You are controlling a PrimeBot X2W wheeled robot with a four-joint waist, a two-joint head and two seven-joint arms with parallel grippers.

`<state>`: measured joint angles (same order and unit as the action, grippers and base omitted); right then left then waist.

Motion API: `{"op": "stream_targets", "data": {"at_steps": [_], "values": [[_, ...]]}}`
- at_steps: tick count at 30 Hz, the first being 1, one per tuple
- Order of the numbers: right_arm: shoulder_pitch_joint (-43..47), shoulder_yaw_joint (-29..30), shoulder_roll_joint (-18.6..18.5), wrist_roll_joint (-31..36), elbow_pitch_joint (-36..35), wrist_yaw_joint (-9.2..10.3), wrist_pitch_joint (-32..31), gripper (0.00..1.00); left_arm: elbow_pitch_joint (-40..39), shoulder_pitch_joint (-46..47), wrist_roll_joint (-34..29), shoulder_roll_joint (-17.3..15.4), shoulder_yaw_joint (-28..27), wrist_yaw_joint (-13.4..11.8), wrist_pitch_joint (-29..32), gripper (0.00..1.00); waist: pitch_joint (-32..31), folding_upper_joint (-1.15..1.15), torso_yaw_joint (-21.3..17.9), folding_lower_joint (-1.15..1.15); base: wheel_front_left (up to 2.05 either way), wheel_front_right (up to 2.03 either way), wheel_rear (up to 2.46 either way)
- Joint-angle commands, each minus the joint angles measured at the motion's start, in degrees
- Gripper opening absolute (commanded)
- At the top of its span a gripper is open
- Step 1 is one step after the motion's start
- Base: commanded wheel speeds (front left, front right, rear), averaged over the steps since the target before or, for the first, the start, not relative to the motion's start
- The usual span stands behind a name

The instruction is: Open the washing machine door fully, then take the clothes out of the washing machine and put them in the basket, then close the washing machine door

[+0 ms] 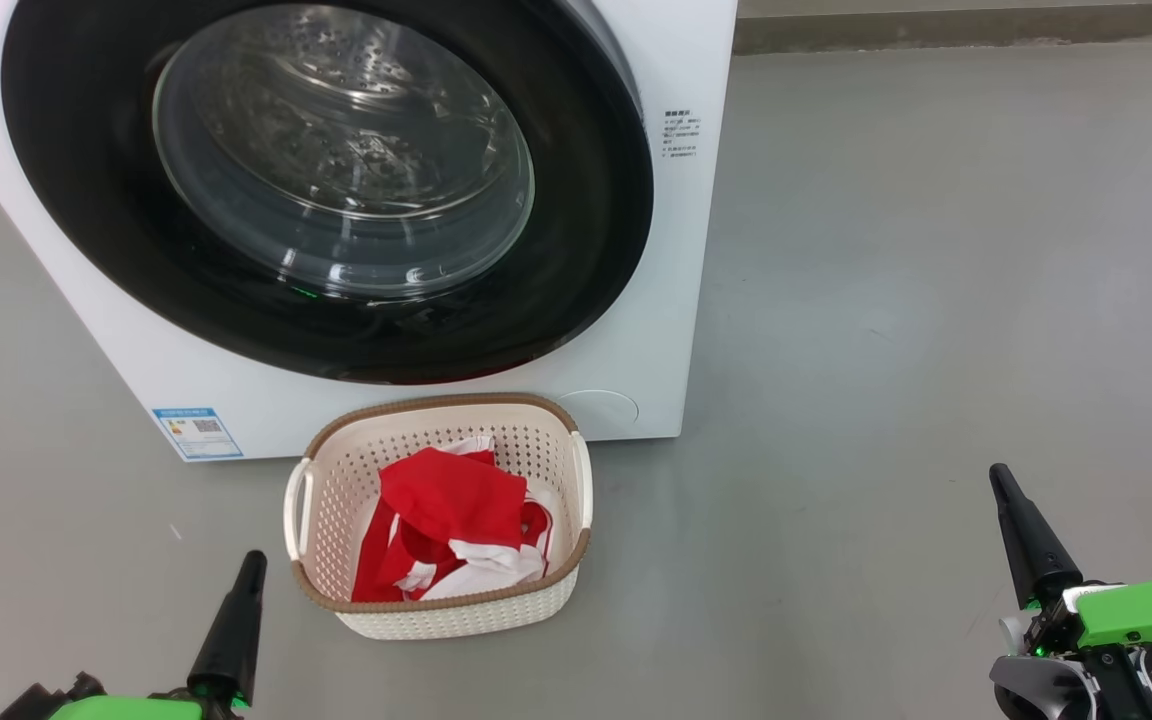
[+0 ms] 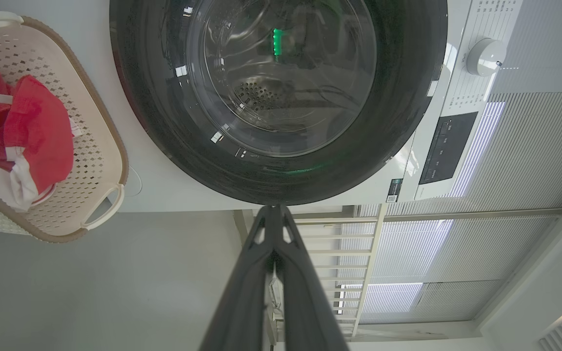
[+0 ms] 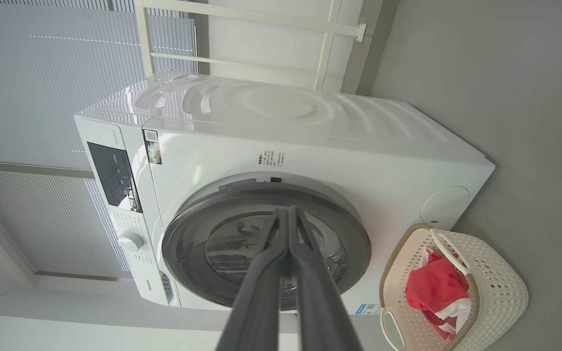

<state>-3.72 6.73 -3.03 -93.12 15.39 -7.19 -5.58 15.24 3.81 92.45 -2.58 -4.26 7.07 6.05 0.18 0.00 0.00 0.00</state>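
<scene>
Left gripper (image 1: 248,575), right gripper (image 1: 1006,490) both pinched shut, empty, high over floor. Clothes (image 1: 451,500) heaped in basket (image 1: 436,403) before washing machine (image 1: 676,300) — soft, light, limp; pinch raised fold. Washing machine door (image 1: 586,200) looks closed — glossy rim likely slippery.

You've got open floor (image 1: 886,330) right and left of the basket (image 1: 441,402); ahead, the washing machine door (image 1: 66,170), seemingly latched flush, blocks your way in.

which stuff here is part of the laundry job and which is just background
Job things:
washing machine
washing machine door, shut
clothes, lying in the basket

Just background:
window blinds
white railing
</scene>
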Motion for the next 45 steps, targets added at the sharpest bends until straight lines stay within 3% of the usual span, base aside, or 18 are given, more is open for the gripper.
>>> {"op": "stream_targets", "data": {"at_steps": [1,45], "values": [[-2.4,-0.9,-0.4,0.4,-1.4,-0.3,-0.4,0.0,-1.2,2.4,-0.1,-0.5,-2.1,0.4,0.3,0.0,0.0,0.0,0.0,0.0,0.0,0.0,0.0],[-2.4,-0.5,-0.1,0.7,-1.4,-0.3,-0.6,0.0,-1.2,2.4,-0.2,-0.4,-2.2,0.4,0.4,0.0,0.0,0.0,0.0,0.0,0.0,0.0,0.0]]}}
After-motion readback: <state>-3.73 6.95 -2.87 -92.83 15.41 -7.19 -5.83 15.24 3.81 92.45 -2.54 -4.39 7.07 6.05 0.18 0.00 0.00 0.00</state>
